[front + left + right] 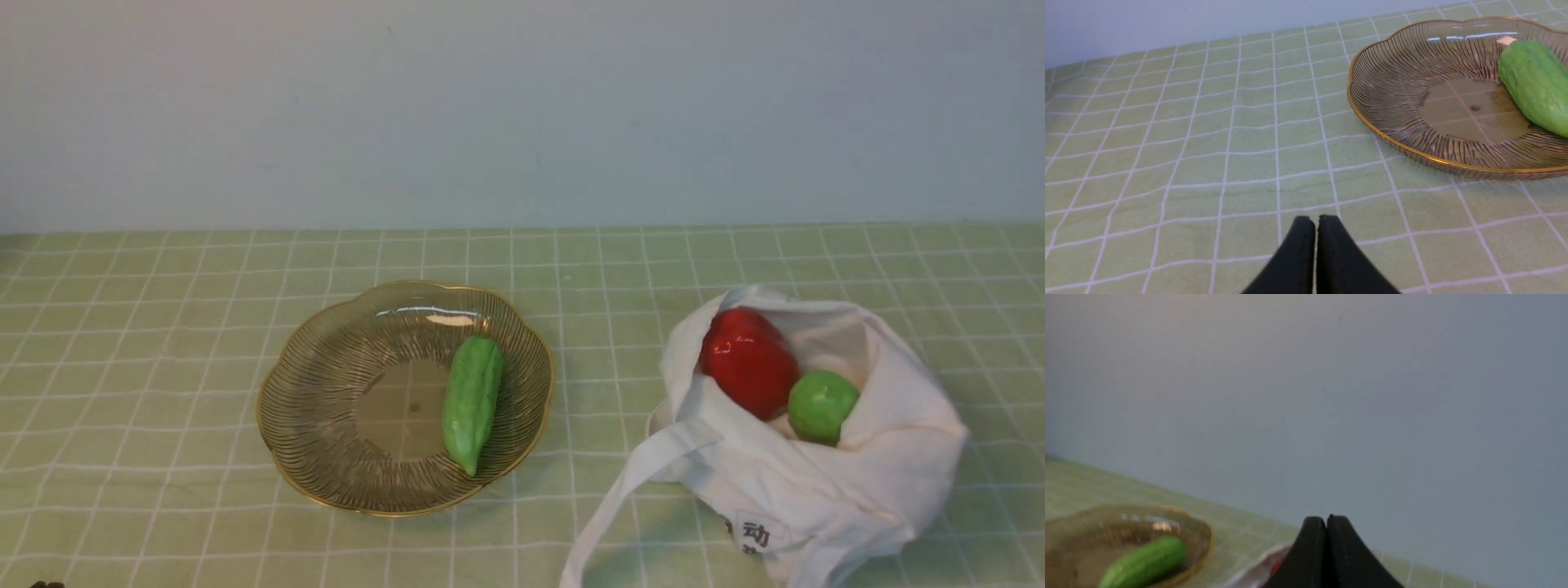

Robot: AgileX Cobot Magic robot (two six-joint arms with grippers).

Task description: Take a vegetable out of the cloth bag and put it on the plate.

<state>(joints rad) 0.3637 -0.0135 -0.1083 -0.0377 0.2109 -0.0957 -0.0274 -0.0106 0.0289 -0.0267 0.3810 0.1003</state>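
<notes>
The light-green ridged gourd (pixel 472 402) lies on the right half of the brownish glass plate (pixel 318 408), pointed end toward me. It also shows in the left wrist view (pixel 1537 83) on the plate (pixel 1392 81) and in the right wrist view (pixel 1143 563) on the plate (pixel 1202 539). The white cloth bag (pixel 824 482) sits at the right, mouth open; a sliver of it shows in the right wrist view (pixel 1257 571). My left gripper (pixel 1316 218) is shut and empty above the tablecloth, to the plate's left. My right gripper (pixel 1326 517) is shut and empty, raised near the bag. Neither gripper shows in the front view.
A glossy red pepper-like item (pixel 747 359) and a small round green fruit (pixel 821 405) lie in the bag's mouth. A long strap (pixel 620 498) trails toward the front edge. A green checked tablecloth (pixel 163 343) covers the table; a grey wall stands behind.
</notes>
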